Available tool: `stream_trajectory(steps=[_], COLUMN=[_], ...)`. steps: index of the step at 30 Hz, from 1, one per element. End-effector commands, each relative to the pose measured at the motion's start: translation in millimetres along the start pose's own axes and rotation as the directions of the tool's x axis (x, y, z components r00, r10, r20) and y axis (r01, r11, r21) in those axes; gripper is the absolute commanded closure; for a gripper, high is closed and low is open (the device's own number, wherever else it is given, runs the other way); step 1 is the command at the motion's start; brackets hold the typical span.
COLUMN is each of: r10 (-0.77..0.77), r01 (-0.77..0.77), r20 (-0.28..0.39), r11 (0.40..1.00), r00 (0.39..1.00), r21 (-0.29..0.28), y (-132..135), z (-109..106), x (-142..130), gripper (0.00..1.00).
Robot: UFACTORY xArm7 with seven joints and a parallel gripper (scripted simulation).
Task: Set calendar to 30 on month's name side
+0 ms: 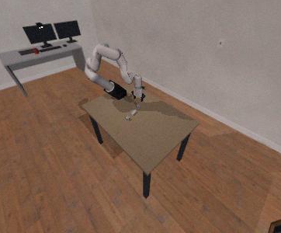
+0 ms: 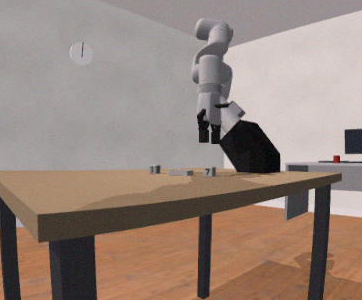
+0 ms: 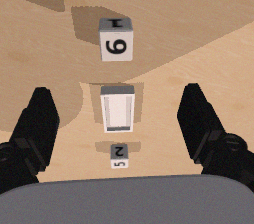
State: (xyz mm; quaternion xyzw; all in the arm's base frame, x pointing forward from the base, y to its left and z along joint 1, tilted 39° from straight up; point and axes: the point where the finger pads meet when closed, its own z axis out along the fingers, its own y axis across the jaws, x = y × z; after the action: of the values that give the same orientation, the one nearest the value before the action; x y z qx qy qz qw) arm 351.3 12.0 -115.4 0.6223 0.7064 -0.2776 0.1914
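Two small cubes are being left outside the tray (image 3: 118,108): the larger-looking cube (image 3: 116,39) beyond the spread, empty gripper (image 3: 119,125), the other cube (image 3: 119,156) nearest. Both are being judged light, rigid, best pinched across flat opposite faces.

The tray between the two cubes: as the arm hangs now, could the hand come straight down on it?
Probably not. The hand is open, holds nothing, and hangs above the larger-looking cube, not the tray. The tray's floor is bare, and both cubes, one beyond it, one nearer, stand apart from it on the table.
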Motion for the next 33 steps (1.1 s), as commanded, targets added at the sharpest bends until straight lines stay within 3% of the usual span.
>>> stream_trajectory(steps=[1, 11, 13, 14, 15, 17, 18, 20, 21, 23, 24, 26, 29, 30, 33], r10=[0.000, 0.000, -0.001, -0.001, -0.002, -0.002, -0.002, -0.002, -0.002, -0.002, -0.002, -0.002, -0.002, -0.002, -0.002], r01=[0.000, 0.000, 0.001, 0.001, 0.002, 0.002, 0.002, 0.002, 0.002, 0.002, 0.002, 0.002, 0.002, 0.002, 0.002], r20=[-0.002, -0.002, 0.001, 0.001, 0.003, 0.003, 0.004, 0.004, 0.003, 0.003, 0.001, -0.001, -0.001, -0.001, -0.001], r11=[1.000, 1.000, 1.000, 1.000, 1.000, 1.000, 1.000, 1.000, 1.000, 1.000, 1.000, 1.000, 1.000, 1.000, 1.000], r00=[1.000, 1.000, 1.000, 1.000, 1.000, 1.000, 1.000, 1.000, 1.000, 1.000, 1.000, 1.000, 1.000, 1.000, 1.000], r21=[-0.004, -0.004, -0.015, -0.015, -0.019, -0.019, -0.019, -0.019, -0.014, -0.014, -0.008, -0.004, -0.004, -0.004, -0.004], y=[1.4, 2.3, 14.0, 14.0, 17.7, 19.3, 18.0, 18.6, 12.5, 12.3, 4.6, 0.0, -0.9, -0.9, -0.9], z=[-1.4, -1.6, -4.0, -4.0, -3.9, -4.1, -1.8, -1.9, 2.1, 2.2, 6.1, 8.3, 8.8, 8.8, 8.8], x=[0.9, -1.8, -47.3, -47.3, -81.1, -90.4, -127.2, -137.3, -173.2, -178.2, -206.2, -219.3, -221.6, -221.6, -221.6], gripper=[0.00, 0.00, 0.00, 0.00, 0.00, 0.00, 0.00, 0.00, 0.00, 0.00, 0.00, 0.00, 0.00, 0.51, 0.51])
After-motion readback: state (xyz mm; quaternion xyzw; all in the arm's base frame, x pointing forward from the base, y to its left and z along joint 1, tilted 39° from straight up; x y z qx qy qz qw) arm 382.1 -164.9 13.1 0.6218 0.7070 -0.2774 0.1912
